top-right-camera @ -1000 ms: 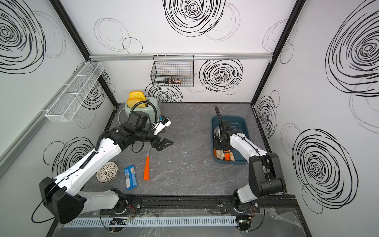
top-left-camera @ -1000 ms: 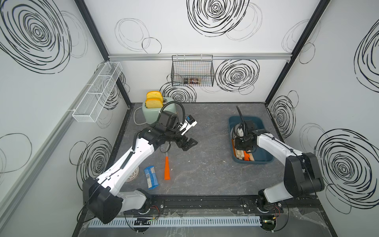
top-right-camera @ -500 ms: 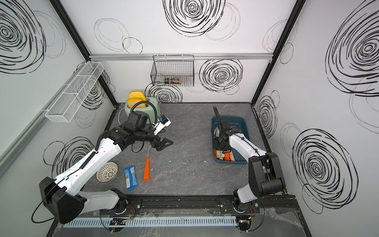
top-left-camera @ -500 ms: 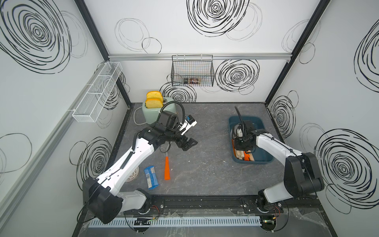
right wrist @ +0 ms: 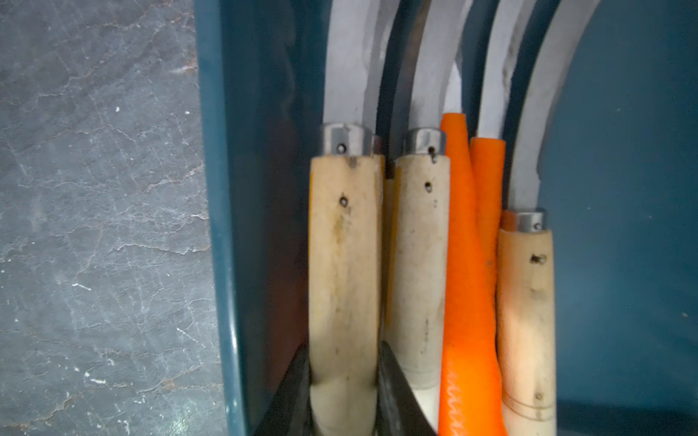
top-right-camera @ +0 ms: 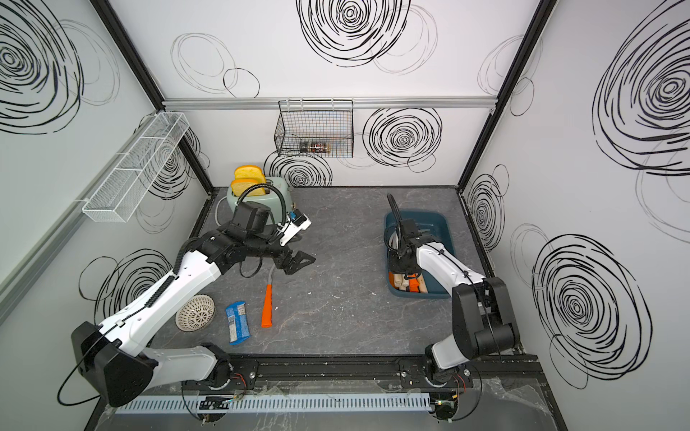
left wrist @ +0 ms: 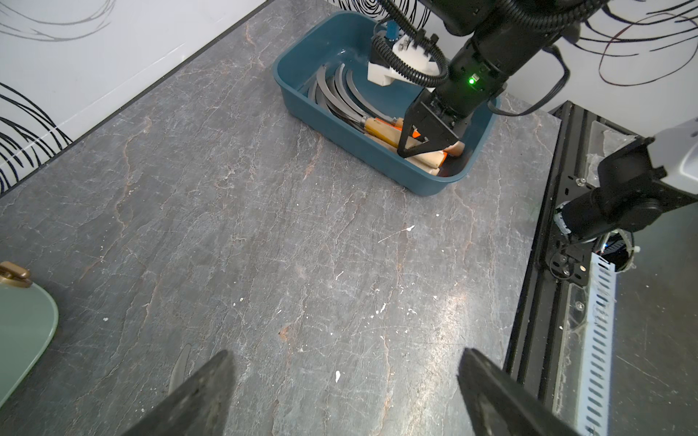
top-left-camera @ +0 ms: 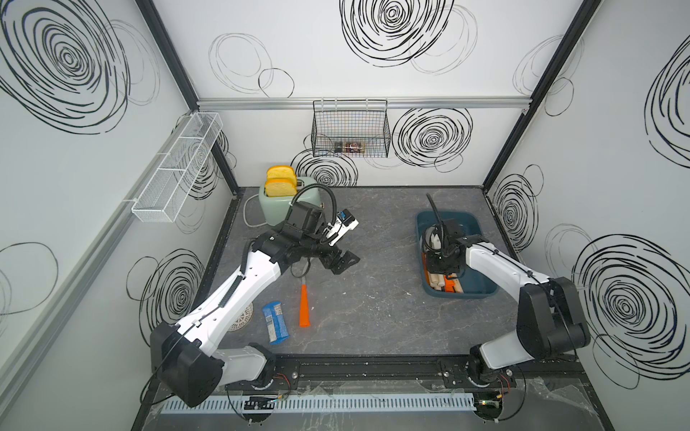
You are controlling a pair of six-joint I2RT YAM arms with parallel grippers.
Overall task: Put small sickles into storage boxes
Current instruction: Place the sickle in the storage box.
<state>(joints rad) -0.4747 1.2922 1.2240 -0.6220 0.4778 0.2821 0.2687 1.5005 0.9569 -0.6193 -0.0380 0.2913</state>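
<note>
The dark teal storage box [top-left-camera: 481, 294] [top-right-camera: 440, 220] [left wrist: 340, 128] stands at the right of the table. Several small sickles [left wrist: 381, 130] lie in it, handles toward the front. My right gripper [top-left-camera: 438, 274] [top-right-camera: 401, 274] [left wrist: 419, 149] [right wrist: 343, 362] is down inside it, shut on the pale wood handle of one sickle [right wrist: 343, 245] beside the box wall [right wrist: 219, 188]. One orange-handled sickle [top-left-camera: 304, 309] [top-right-camera: 267, 306] lies on the table at left-centre. My left gripper [top-left-camera: 341, 261] [top-right-camera: 295, 261] [left wrist: 345, 362] hangs open above the table just behind it, holding nothing.
A pale green toaster with bread [top-left-camera: 278, 209] stands at the back left. A blue packet [top-left-camera: 275, 322] and a white mesh strainer [top-right-camera: 196, 313] lie near the left arm. A white wall rack [top-left-camera: 175, 168] and a black wire basket [top-left-camera: 351, 134] hang on the walls.
The right wrist has shifted very slightly inside the box. The left arm and the orange sickle on the table have not moved.
</note>
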